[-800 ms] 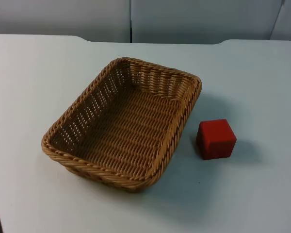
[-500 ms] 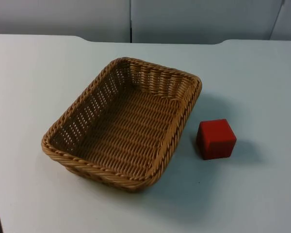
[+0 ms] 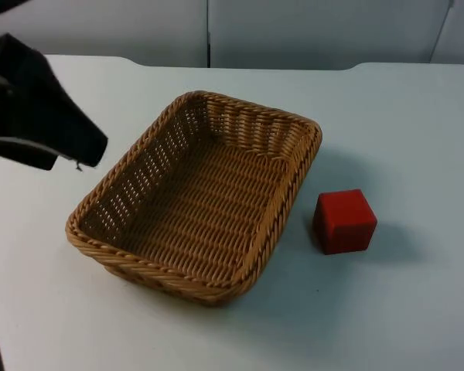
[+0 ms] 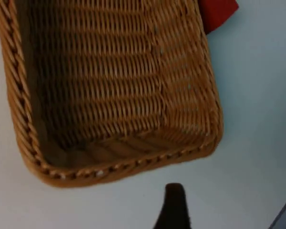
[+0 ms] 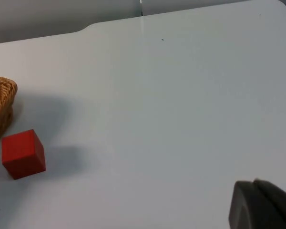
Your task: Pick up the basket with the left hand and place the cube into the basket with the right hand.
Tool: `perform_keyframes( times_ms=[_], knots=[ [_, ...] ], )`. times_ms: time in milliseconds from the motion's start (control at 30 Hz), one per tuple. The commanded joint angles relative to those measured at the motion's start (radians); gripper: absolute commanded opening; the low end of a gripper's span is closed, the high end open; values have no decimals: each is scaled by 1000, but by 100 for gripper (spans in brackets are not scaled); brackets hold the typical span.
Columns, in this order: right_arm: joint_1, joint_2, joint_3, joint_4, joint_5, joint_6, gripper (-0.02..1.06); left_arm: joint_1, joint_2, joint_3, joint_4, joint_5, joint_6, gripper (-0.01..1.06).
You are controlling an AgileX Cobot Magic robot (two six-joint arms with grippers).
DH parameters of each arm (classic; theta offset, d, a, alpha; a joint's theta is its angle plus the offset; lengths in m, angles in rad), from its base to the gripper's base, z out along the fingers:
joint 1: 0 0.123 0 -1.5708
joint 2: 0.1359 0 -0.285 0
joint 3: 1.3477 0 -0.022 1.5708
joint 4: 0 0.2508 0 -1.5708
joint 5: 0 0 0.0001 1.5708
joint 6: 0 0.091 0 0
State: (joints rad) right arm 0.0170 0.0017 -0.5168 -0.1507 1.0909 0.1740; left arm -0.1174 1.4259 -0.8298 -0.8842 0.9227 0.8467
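Here the left arm reaches in over the table from the upper left corner of the top view. The left gripper hangs just beside the basket, off its left long wall, not touching it. Whether it is open or closed cannot be told, and it has hold of nothing that can be seen. In the left wrist view a black fingertip stands just outside the basket's near short rim, over bare table.

The basket is a rectangular tan wicker tray, sitting flat near the table's middle, with nothing inside it.

The cube is red and rests on the table just beside the basket's right long wall, apart from it. In the left wrist view a red corner of it shows past the basket's far rim.

In the right wrist view the right gripper is well apart from both cube and basket, over bare table; its opening cannot be told, nothing held.
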Motion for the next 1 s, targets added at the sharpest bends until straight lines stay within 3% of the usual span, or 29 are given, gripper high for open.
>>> perform_keyframes(
  times_ms=[0, 300, 800, 900, 933, 967],
  knots=[
    [3, -2, 5, -1, -7, -6, 0, -7, 93, -50, -39, -29, 64, 68],
    [3, -2, 5, -1, -7, -6, 0, -7, 353, -194, -27, -253, 174, 68],
    [3, -2, 5, -1, -7, -6, 0, -7, 665, -318, -44, -304, 244, 68],
    [3, -2, 5, -1, -7, -6, 0, -7, 704, -323, -67, -316, 244, 58],
    [3, -2, 5, -1, -7, -6, 0, -7, 714, -323, -80, -320, 244, 48],
    [3, -2, 5, -1, -7, -6, 0, -7, 719, -323, -105, -326, 244, 25]
  ],
)
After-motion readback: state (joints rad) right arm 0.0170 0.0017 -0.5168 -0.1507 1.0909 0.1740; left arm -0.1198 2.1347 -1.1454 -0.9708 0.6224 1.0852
